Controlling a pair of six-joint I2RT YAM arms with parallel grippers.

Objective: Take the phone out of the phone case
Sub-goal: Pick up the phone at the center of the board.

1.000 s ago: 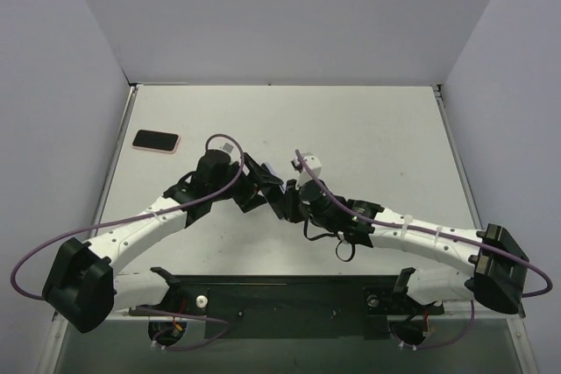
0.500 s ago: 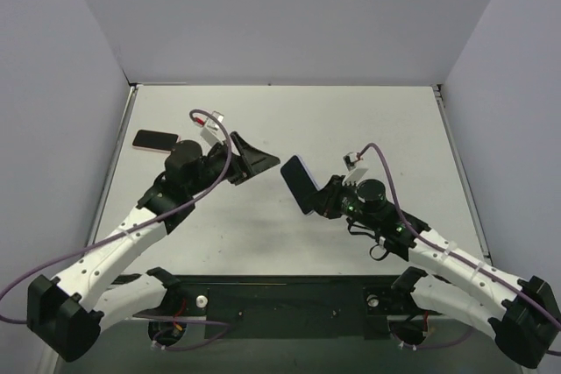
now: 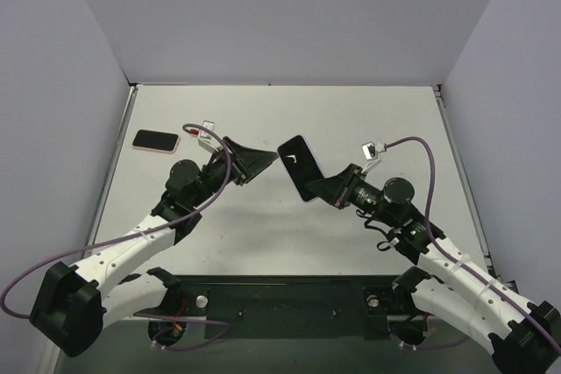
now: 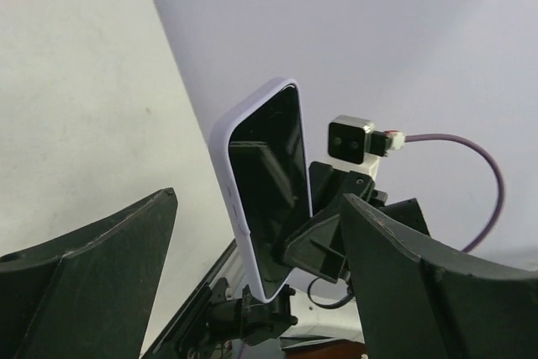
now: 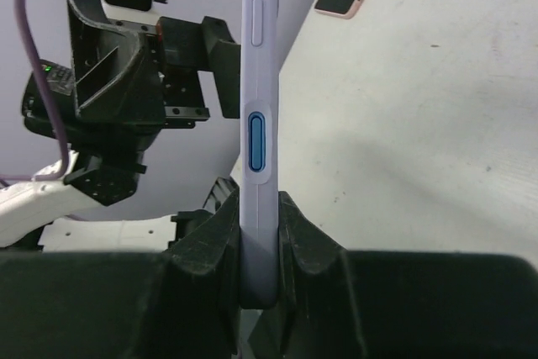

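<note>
Top view: right gripper point(image 3: 323, 185) pinched the lower end of the phone point(image 3: 297, 164), holding it up off the table point(image 3: 377, 120) with the screen facing up and left. The left gripper point(image 3: 256, 162) was just left of the phone, not touching it, fingers spread wide. A pink-cased phone point(image 3: 156, 140) lay flat well left of the held phone. Left wrist view: lilac case point(image 4: 224, 182) wrapped the phone's edge all round, so the phone was not out yet. The wide fingers point(image 4: 92, 266) framed the phone from either side, well apart from it. Right wrist view: fingers point(image 5: 214, 237) were narrow, clamped on the case's bottom end only, with the case edge-on and upright above them. Likely trouble: the grip was short and low on the phone, so a push or peel from the left gripper could pivot it in the pads or knock it loose onto the table. The left fingers could also close over case and phone together and separate nothing.
</note>
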